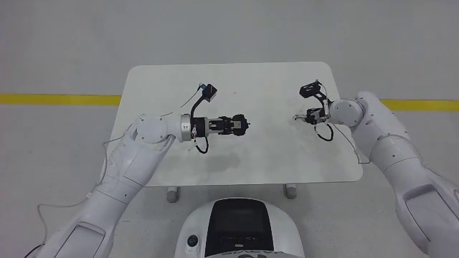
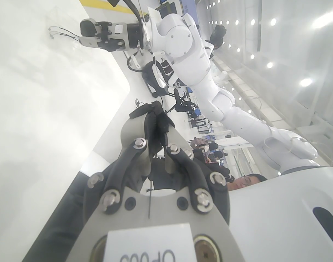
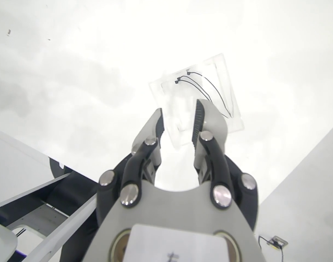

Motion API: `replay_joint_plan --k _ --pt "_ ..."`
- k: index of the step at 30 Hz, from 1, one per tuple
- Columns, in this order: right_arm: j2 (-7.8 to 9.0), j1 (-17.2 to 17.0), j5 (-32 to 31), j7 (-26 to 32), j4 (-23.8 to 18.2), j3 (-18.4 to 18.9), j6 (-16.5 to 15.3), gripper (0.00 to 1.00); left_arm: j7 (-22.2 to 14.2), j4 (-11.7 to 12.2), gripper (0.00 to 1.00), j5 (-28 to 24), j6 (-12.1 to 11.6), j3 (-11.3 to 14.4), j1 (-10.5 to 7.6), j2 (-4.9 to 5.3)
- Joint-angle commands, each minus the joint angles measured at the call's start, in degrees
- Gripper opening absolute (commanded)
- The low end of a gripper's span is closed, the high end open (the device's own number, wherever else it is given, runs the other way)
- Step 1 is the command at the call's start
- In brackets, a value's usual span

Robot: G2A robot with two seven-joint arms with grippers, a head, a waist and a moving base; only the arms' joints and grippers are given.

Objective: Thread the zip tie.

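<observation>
Left claw (image 2: 155,121) closed on what looks like a thin black zip tie (image 2: 149,200); right claw (image 3: 178,118) open by a clear tray (image 3: 223,63).

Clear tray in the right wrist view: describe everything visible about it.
The clear tray is a flat, square, see-through piece that looks like plastic, with a raised inner border. It lies flat on the white table. At least two thin black zip ties lie curved inside it, their heads close together near the middle of one edge. The open right claw is poised over one side of it; whether a finger touches it cannot be told.
</observation>
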Motion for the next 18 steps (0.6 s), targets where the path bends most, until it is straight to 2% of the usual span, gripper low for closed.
replay_joint_plan --k 1,11,18 --pt "-0.41 0.50 0.40 -0.26 0.92 -1.14 0.00 0.00 0.00 0.00 0.00 0.00 0.00 0.00 0.00 0.00" --pt "-2.41 3.26 1.84 -0.95 6.10 -5.70 0.00 0.00 0.00 0.00 0.00 0.00 0.00 0.00 0.00 0.00" --pt "-3.20 4.41 3.07 0.05 7.62 -8.20 0.00 0.00 0.00 0.00 0.00 0.00 0.00 0.00 0.00 0.00"
